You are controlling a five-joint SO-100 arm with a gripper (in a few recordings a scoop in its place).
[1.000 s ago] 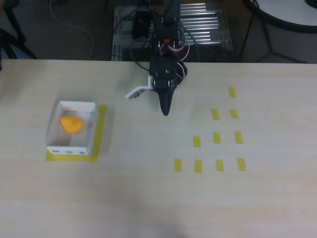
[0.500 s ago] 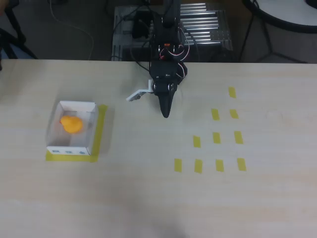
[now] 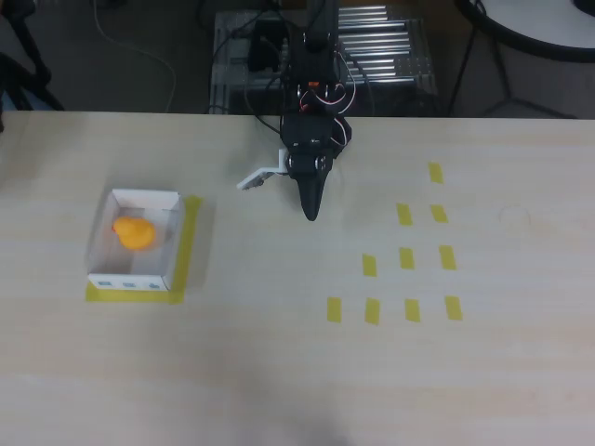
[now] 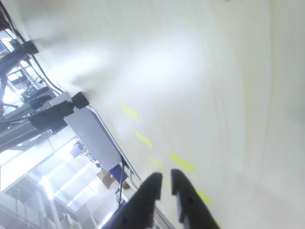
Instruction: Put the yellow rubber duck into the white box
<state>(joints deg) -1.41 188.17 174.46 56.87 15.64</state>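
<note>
pale wood-grain table (image 3: 279, 353) lies directly under the gripper (image 3: 311, 212), which points toward the near edge in the overhead view with its jaws closed on nothing. in the wrist view the two dark fingertips (image 4: 155, 183) sit almost together with a thin gap and nothing between them.

beside the gripper, on the right in the overhead view, a group of yellow tape rectangles (image 3: 406, 257) is stuck flat to the table, apart from the fingertips.

further out, well to the left in the overhead view, stands the white box (image 3: 135, 240) on a yellow tape border (image 3: 189, 251). the yellow rubber duck (image 3: 134, 232) rests inside the box, near its middle, clear of the gripper. judged from this layout, the placement is complete and no further transfer is needed.

handling note, as a judgement: the duck appears light, soft and rounded, so it may squash or slip from a hard pinch. grip across the widest part of the body with moderate force. the box walls look thin and easy to shift.
</note>
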